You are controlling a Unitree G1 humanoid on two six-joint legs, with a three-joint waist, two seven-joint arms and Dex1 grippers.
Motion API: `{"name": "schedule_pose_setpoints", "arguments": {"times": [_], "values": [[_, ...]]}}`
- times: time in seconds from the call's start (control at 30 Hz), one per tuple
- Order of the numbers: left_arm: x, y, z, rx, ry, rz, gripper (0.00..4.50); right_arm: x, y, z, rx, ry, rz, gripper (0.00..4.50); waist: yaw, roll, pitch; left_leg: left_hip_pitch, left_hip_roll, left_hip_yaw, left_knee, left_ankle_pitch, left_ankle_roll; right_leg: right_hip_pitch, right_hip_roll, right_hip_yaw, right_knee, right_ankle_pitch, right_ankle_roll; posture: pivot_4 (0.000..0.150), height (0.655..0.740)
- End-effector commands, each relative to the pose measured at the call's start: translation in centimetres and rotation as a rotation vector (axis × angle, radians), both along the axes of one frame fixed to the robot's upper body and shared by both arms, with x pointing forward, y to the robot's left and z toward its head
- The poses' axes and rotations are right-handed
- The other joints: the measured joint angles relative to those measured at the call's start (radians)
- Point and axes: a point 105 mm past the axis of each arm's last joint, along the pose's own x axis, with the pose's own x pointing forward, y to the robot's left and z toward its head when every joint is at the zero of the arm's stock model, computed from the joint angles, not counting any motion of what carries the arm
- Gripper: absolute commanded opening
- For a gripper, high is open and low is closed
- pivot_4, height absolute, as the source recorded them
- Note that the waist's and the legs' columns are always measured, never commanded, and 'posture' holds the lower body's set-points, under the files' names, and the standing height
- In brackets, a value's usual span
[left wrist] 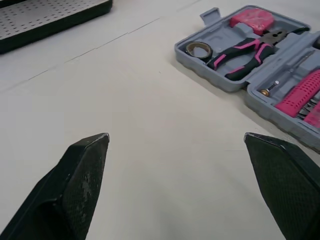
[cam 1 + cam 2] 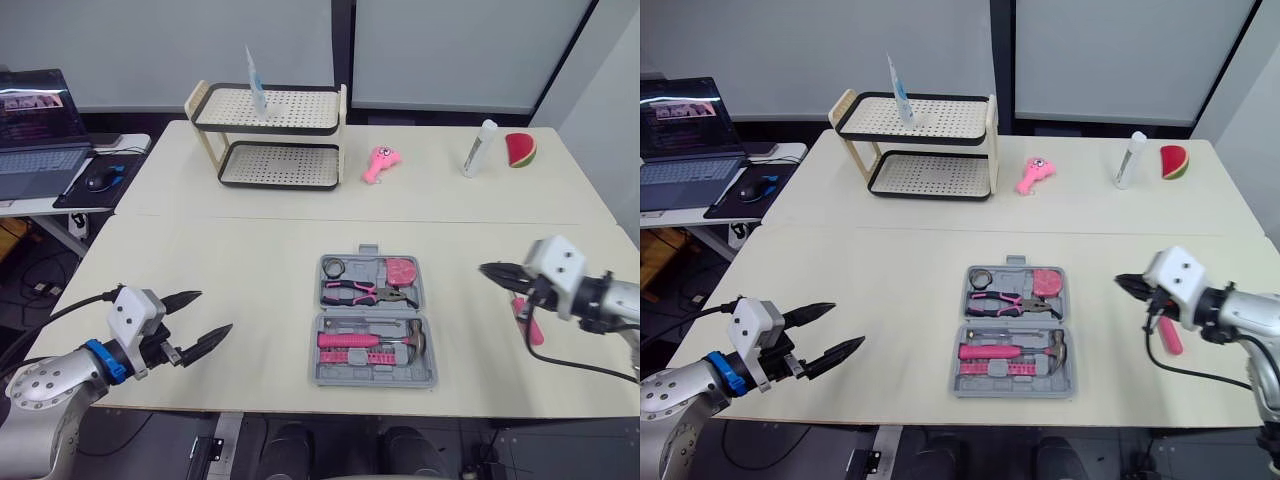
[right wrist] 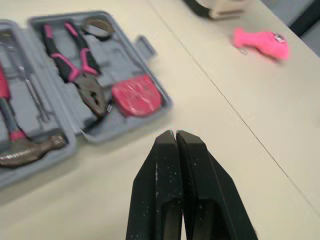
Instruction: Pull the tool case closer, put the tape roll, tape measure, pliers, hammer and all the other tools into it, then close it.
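Observation:
The grey tool case point(image 2: 372, 372) lies open at the table's near middle. In it are a tape roll point(image 2: 333, 266), a pink tape measure point(image 2: 401, 270), pliers point(image 2: 355, 292), a hammer point(image 2: 412, 340) and a pink bit holder point(image 2: 348, 342). A pink-handled tool point(image 2: 533, 326) lies on the table to the right of the case, under my right wrist. My left gripper point(image 2: 212, 312) is open and empty over bare table, left of the case. My right gripper point(image 2: 487, 268) is shut on nothing, pointing at the case from the right; its fingers point(image 3: 165, 150) are pressed together.
A two-tier rack point(image 2: 270, 135) with a white tube point(image 2: 257, 85) on top stands at the back. A pink toy point(image 2: 380, 163), a white bottle point(image 2: 480, 147) and a watermelon slice point(image 2: 520, 150) sit at the back right. A laptop point(image 2: 35, 130) rests on a side table at the left.

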Motion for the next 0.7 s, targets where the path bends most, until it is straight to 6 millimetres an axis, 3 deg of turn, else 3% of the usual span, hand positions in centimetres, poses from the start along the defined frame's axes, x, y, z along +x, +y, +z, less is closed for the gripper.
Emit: {"name": "schedule_pose_setpoints", "arguments": {"times": [0.03, 0.13, 0.23, 0.4, 0.63, 0.7], "values": [[-0.5, 2.2, -0.3, -0.019, -0.023, 0.118, 4.50, -1.8, -4.8, 0.2, 0.067, -0.034, -0.195, 0.23, -0.001, 0.000, 0.000, 0.000, 0.000, 0.000, 0.000, 0.000, 0.000, 0.001, 0.000, 0.000, -0.002, 0.000, 0.000, 0.150, 0.7290], [-1.2, 3.5, -1.5, -0.052, -0.009, 0.217, 4.50, -4.2, -8.4, -1.9, 0.101, -0.006, -0.373, 0.77, -0.002, 0.000, 0.000, 0.001, 0.000, 0.000, -0.001, 0.000, 0.000, 0.003, 0.000, 0.000, -0.004, 0.000, 0.000, 0.150, 0.7290], [-2.2, 4.4, -2.7, -0.076, 0.007, 0.305, 4.50, -6.6, -9.8, -4.7, 0.108, 0.086, -0.444, 1.28, -0.006, 0.000, -0.001, 0.004, 0.000, 0.000, -0.002, 0.000, 0.000, 0.006, -0.001, 0.002, -0.004, 0.000, 0.000, 0.150, 0.7290], [-3.7, 5.0, -4.2, -0.101, 0.036, 0.405, 4.50, -9.3, -11.5, -7.3, 0.133, 0.192, -0.530, 2.13, -0.007, 0.002, -0.002, 0.008, 0.000, 0.000, -0.003, 0.000, 0.000, 0.011, 0.000, 0.003, -0.008, 0.000, 0.000, 0.150, 0.7290], [-4.4, 4.5, -4.3, -0.092, 0.046, 0.412, 4.50, -9.2, -11.1, -7.0, 0.131, 0.224, -0.504, 3.33, -0.006, 0.002, -0.002, 0.008, 0.000, -0.001, -0.004, 0.000, 0.000, 0.012, 0.000, 0.003, -0.010, 0.000, 0.000, 0.150, 0.7290], [-4.1, 4.2, -3.7, -0.093, 0.038, 0.408, 4.50, -8.7, -10.6, -6.6, 0.133, 0.222, -0.490, 3.90, -0.005, 0.002, -0.003, 0.008, 0.000, -0.001, -0.003, 0.000, 0.000, 0.012, 0.000, 0.003, -0.011, 0.000, 0.000, 0.150, 0.7290]]}}
